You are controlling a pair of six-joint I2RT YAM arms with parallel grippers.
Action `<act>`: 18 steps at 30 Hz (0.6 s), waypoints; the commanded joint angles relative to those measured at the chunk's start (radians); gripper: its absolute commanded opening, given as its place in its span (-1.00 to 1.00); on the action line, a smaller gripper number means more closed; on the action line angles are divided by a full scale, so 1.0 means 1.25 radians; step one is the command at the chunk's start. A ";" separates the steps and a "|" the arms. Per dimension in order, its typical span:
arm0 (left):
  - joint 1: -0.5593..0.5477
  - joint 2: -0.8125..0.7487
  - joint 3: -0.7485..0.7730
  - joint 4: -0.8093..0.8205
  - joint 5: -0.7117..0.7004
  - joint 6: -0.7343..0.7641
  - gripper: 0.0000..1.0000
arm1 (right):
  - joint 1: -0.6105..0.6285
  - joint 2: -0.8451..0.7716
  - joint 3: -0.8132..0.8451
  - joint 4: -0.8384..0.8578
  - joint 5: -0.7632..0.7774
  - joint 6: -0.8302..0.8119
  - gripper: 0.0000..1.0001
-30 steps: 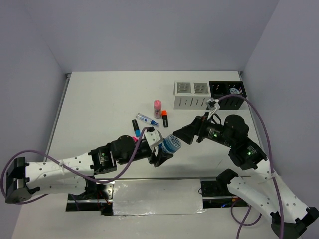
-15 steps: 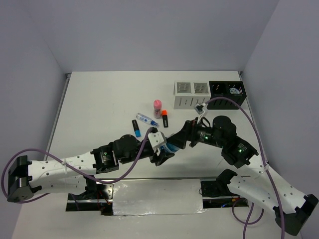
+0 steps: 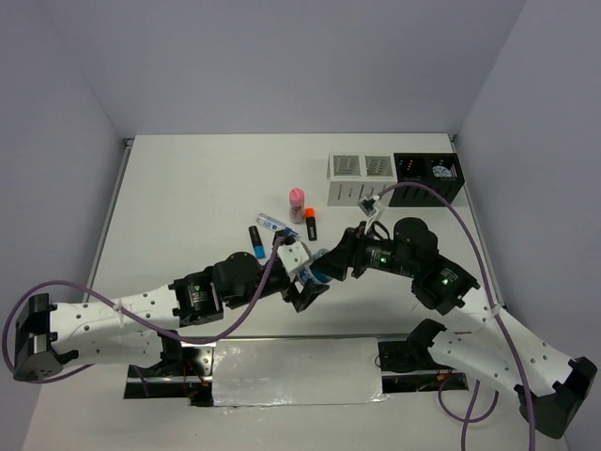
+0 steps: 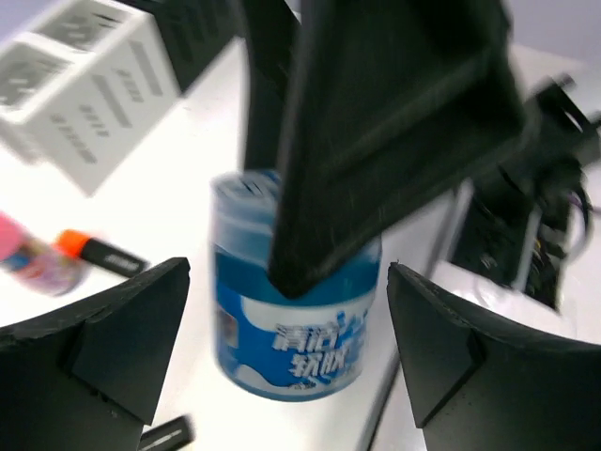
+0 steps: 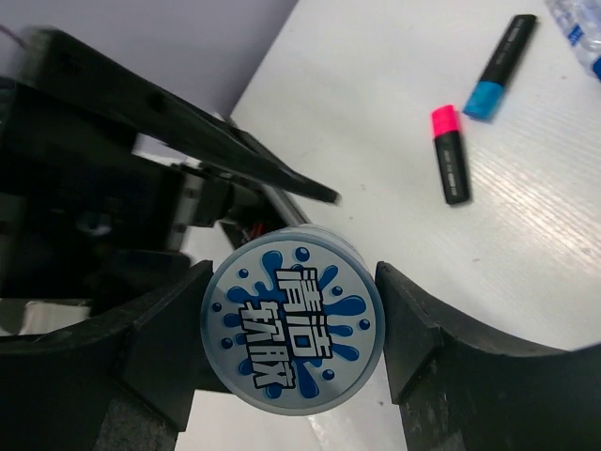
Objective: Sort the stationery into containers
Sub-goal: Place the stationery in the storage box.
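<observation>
Pinching the blue roll (image 4: 291, 346) in your right tool (image 5: 295, 327), draw the spread left tool (image 4: 286, 362) clear before heading for the containers (image 3: 362, 194).

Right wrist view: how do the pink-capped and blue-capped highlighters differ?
The pink-capped highlighter lies nearer the blue roll; the blue-capped highlighter farther off. The pink-capped highlighter's cap points up the picture; the blue-capped highlighter slants, cap lower left. Both have black bodies and lie flat on the table.
</observation>
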 commanded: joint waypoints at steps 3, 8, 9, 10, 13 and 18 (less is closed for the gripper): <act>0.004 0.012 0.124 -0.098 -0.214 -0.062 0.99 | -0.032 0.054 0.056 0.024 0.157 -0.075 -1.00; 0.007 0.077 0.322 -0.512 -0.549 -0.317 0.99 | -0.159 0.142 0.181 -0.091 0.460 -0.174 -1.00; 0.010 0.094 0.349 -0.590 -0.581 -0.416 0.99 | -0.191 0.190 0.220 -0.103 0.504 -0.188 -1.00; 0.014 0.100 0.409 -0.763 -0.640 -0.475 0.99 | -0.262 0.217 0.243 -0.114 0.602 -0.193 -1.00; 0.030 0.124 0.494 -1.066 -0.691 -0.665 0.99 | -0.414 0.347 0.322 -0.115 0.664 -0.187 -1.00; 0.031 0.066 0.403 -1.110 -0.719 -0.624 0.99 | -0.542 0.535 0.459 -0.070 0.741 -0.167 -1.00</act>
